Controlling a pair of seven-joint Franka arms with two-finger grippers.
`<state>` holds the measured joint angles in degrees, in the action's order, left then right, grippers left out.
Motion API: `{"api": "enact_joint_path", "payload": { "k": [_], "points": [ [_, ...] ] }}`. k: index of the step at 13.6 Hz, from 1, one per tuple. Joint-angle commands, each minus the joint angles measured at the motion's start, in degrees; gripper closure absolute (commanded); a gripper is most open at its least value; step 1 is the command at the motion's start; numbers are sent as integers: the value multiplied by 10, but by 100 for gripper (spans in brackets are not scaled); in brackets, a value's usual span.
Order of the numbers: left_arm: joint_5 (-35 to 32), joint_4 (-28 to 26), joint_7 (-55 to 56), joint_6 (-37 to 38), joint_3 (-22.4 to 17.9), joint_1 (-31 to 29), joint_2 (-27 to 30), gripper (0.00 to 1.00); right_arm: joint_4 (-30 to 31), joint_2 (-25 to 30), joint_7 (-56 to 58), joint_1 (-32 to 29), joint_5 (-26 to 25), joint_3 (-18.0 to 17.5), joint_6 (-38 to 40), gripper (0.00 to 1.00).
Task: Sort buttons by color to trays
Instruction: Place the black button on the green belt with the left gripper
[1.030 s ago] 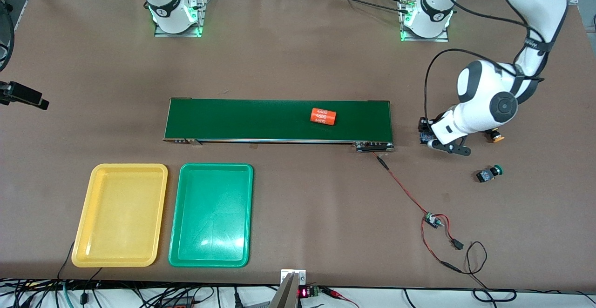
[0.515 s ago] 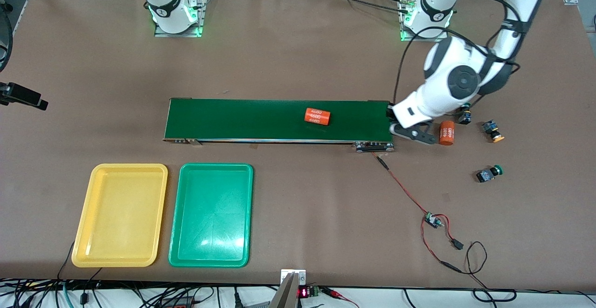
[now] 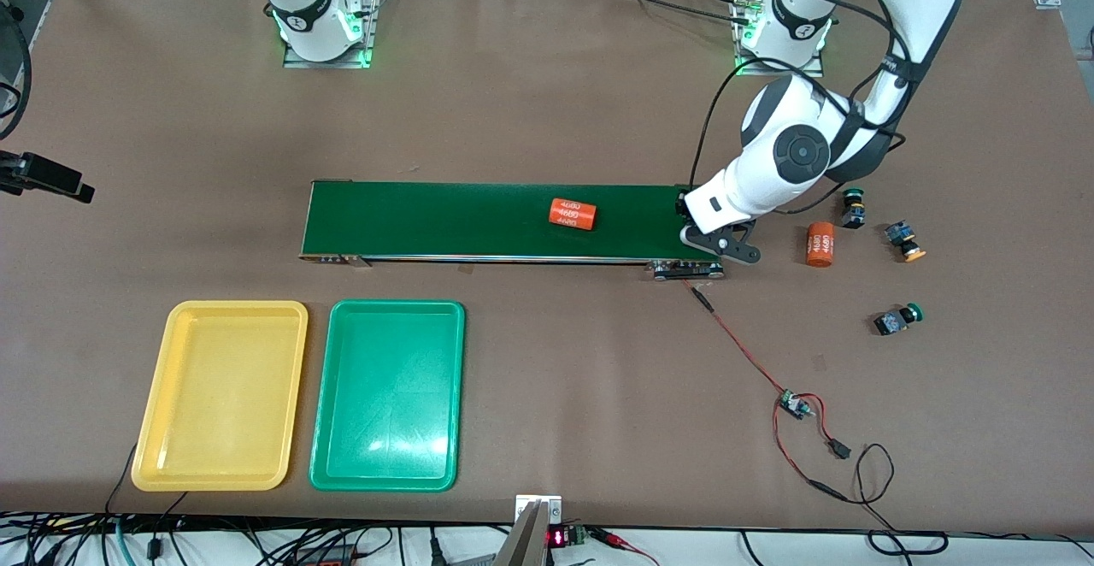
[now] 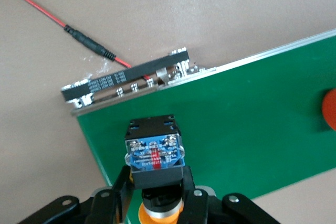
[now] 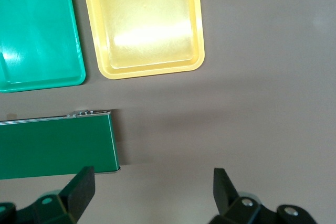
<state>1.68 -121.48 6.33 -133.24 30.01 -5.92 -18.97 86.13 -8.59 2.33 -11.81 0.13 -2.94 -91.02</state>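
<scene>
Starting at the right arm's end of the surface: the yellow tray (image 3: 171, 318) and the green tray (image 3: 329, 378) sit side by side, both bare, nearer the camera than the conveyor belt (image 3: 427, 220). The right gripper (image 5: 152, 192) waits up high with its fingers wide apart, holding nothing.

Along the belt lies an orange cylinder (image 3: 572, 215). At the belt's end toward the left arm, the left gripper (image 3: 716, 241) hangs low, clamped on a yellow-orange button (image 4: 153, 153).

The front view hides that button under the wrist. The left wrist view shows it plainly, body pointing out from the fingers and cap tucked back between them.

So the yellow tray lies a full belt-length away, and the right arm is my pick as nearer to it.

Three buttons rest past the belt: a green-capped button (image 3: 852, 208), a yellow-capped button (image 3: 902, 239) and a second green one (image 3: 896, 319).
</scene>
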Motion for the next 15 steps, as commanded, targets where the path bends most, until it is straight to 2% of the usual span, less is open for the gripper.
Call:
{"api": "enact_joint_path", "payload": {
  "k": [1,2,3,4,5,6,10,13,15],
  "points": [
    [-5,13,5,-6,0,1,-20,100,-6,-7,4,0,-5,-2,8,0],
    [-5,11,5,-4,0,1,-20,97,-7,-7,4,1,-5,-2,8,0],
    [-5,10,6,-1,0,1,-20,87,-7,-7,4,1,-5,-2,8,0],
    [-5,10,6,2,0,1,-20,61,-7,-7,4,1,-5,-3,8,0],
    [-5,10,-1,3,0,1,-16,21,-7,-7,3,1,-5,-3,8,0],
    [-6,12,-6,6,0,-1,-6,0,-7,-7,4,1,-5,-3,8,0],
    [-6,31,-12,71,-6,-24,42,0,-6,-8,4,-1,-5,-3,8,0],
    [-10,39,-13,88,-7,-128,40,0,-6,-8,2,0,-5,-3,8,0],
    [-33,48,-36,84,-7,-189,18,0,-6,-8,2,0,-5,-3,8,0]
  ]
}}
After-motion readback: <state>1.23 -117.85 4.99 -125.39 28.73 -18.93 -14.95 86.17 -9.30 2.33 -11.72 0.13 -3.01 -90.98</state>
